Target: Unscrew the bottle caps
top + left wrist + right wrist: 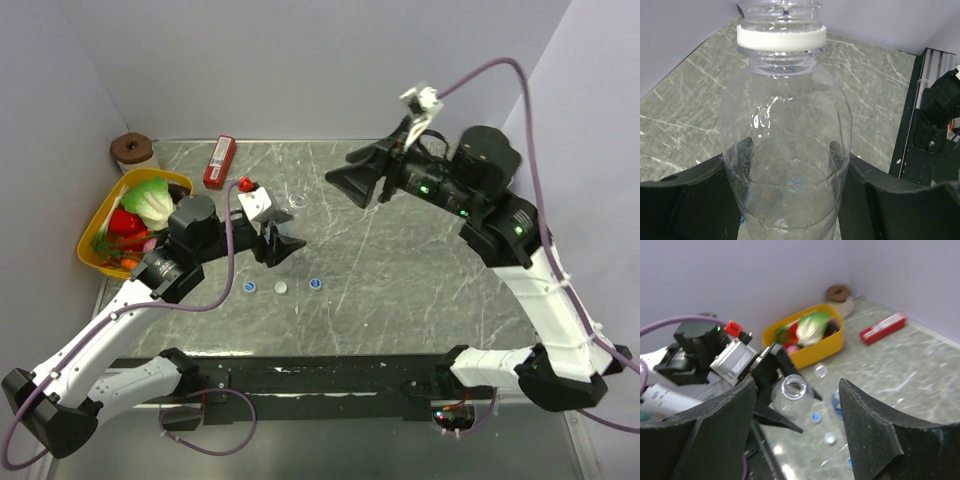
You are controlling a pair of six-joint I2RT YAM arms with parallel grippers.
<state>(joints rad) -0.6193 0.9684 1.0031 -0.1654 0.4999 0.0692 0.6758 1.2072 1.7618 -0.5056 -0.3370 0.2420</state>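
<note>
1. The left gripper (278, 246), left of centre in the top view, is clenched around a clear plastic bottle (785, 150). Its black fingers (690, 200) press the lower body from both sides.
2. That bottle has a white plastic neck ring (781, 39) and an open mouth. The marbled grey worktop (400, 290) shows through its wall.
3. Three small round plastic screw caps lie loose in a row on the worktop just below the left gripper: a blue-and-white one (250, 289), a pale one (283, 288) and a blue one (314, 284).
4. A small clear round thing lies on the worktop near the yellow tray.
5. The right gripper (346, 188), upper centre, hangs above the worktop with its jaws spread wide, gripping nothing.
6. A yellow plastic tray (92, 255) at the left edge holds a green-and-white leafy toy vegetable (150, 200) and red pieces (124, 222).
7. A red rectangular box (219, 162) and a brown-cored paper roll (133, 152) sit at upper left.
</note>
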